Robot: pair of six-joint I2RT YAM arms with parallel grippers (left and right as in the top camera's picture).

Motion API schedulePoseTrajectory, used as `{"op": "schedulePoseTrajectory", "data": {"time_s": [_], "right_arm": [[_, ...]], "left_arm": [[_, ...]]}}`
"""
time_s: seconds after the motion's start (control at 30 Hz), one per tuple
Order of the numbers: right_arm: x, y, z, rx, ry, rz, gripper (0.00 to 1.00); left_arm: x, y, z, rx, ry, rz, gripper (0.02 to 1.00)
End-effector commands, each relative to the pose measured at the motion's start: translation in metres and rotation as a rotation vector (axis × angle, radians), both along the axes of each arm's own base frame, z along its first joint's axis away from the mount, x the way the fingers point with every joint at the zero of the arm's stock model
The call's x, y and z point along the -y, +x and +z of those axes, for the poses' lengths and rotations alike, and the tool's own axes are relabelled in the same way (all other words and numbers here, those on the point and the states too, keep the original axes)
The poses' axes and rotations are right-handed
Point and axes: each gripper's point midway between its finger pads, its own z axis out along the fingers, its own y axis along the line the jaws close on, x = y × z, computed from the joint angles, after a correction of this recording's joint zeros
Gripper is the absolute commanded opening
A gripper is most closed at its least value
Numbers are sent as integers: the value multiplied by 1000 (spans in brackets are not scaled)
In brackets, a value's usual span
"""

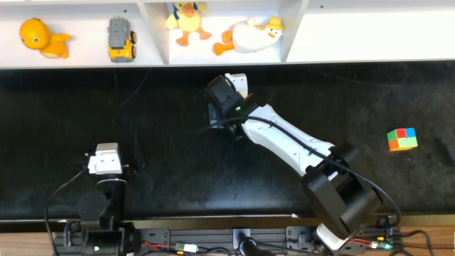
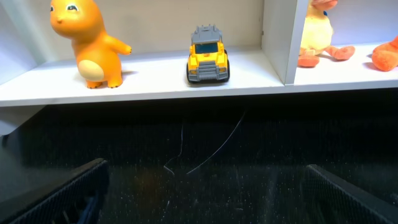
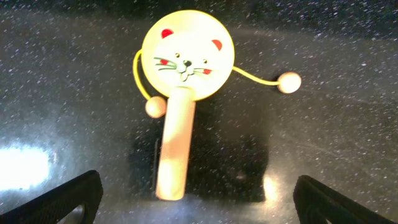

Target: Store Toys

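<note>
Looking straight down from the right gripper (image 3: 196,182) at a wooden cat-face rattle (image 3: 186,59) lying flat on the black table (image 1: 355,92). Jaws spread wide there, gripping nothing, with plenty of slack either side of the rattle's handle (image 3: 174,149). Worth noting the two string beads: one (image 3: 155,107) tucked against the top of the handle, the other (image 3: 289,82) flung out sideways on its cord.

From above, can place that gripper near the middle of the table, a short way off the front edge of the white shelf (image 1: 355,57) along the far side. In the left compartment, an orange dinosaur figure (image 1: 43,37) and a yellow truck (image 1: 121,39). Past the divider, a standing plush duck (image 1: 188,21) next to a white plush duck (image 1: 250,35) on its side.

Left gripper (image 1: 106,160) raised near its own base, facing the left compartment, jaws also wide apart and holding nothing. Well apart from the right one.

Over on the far right of the table, a colour cube (image 1: 402,139), well away from both grippers.

Surface-wise: speckled black top, a bright glare patch (image 3: 18,168) beside the rattle, a couple of thin pale lines (image 2: 211,146) in front of the shelf. Cables strung along the near edge by the arm bases.
</note>
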Motion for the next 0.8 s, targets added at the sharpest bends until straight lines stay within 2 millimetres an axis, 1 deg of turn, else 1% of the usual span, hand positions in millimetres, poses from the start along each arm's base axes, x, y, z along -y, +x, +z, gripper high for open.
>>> {"op": "schedulePoseTrajectory", "data": {"time_s": [0.03, 0.2, 0.37, 0.47, 0.73, 0.77, 0.8], "right_arm": [[-8, 12, -1, 14, 10, 41, 996], [-11, 14, -6, 14, 17, 45, 998], [-16, 21, -2, 46, 24, 82, 996], [-17, 21, -2, 49, 27, 82, 998], [-20, 17, -14, 13, 33, 93, 1000], [-21, 17, -15, 9, 36, 96, 989], [-22, 16, -15, 5, 41, 98, 950]], "left_arm": [[-1, -1, 1, 6, 16, 3, 998], [-1, -1, 1, 6, 16, 3, 998], [-1, -1, 1, 6, 16, 3, 998], [-1, -1, 1, 6, 16, 3, 998], [-1, -1, 1, 6, 16, 3, 998], [-1, -1, 1, 6, 16, 3, 998], [-1, -1, 1, 6, 16, 3, 996]]}}
